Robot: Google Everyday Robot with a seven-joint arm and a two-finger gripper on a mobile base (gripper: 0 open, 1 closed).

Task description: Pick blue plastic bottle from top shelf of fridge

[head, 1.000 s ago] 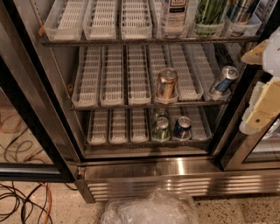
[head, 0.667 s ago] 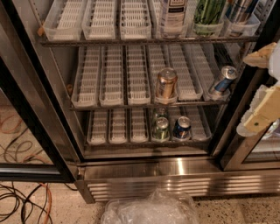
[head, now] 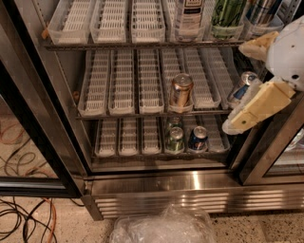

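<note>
The blue plastic bottle (head: 189, 18) stands on the top shelf (head: 142, 45) of the fridge (head: 190, 182), right of the middle. Only its lower part with the pale label shows; the rest is cut off by the top edge of the view. A green bottle (head: 228, 14) stands just right of it. My gripper (head: 233, 88) is at the right edge, in front of the fridge opening and below and to the right of the bottle. Its two cream fingers (head: 259, 45) are spread apart with nothing between them.
White lane trays (head: 114, 19) line the racks. A gold can (head: 181, 90) and a tilted blue can (head: 241, 85) sit on the middle rack; a green can (head: 175, 140) and a blue can (head: 198, 138) sit on the lower one. Crumpled clear plastic (head: 164, 228) and cables (head: 23, 218) lie on the floor. A black door frame (head: 33, 114) stands at left.
My gripper has shifted a little to the left and up, toward the fridge opening. Nothing on the shelves has moved.
</note>
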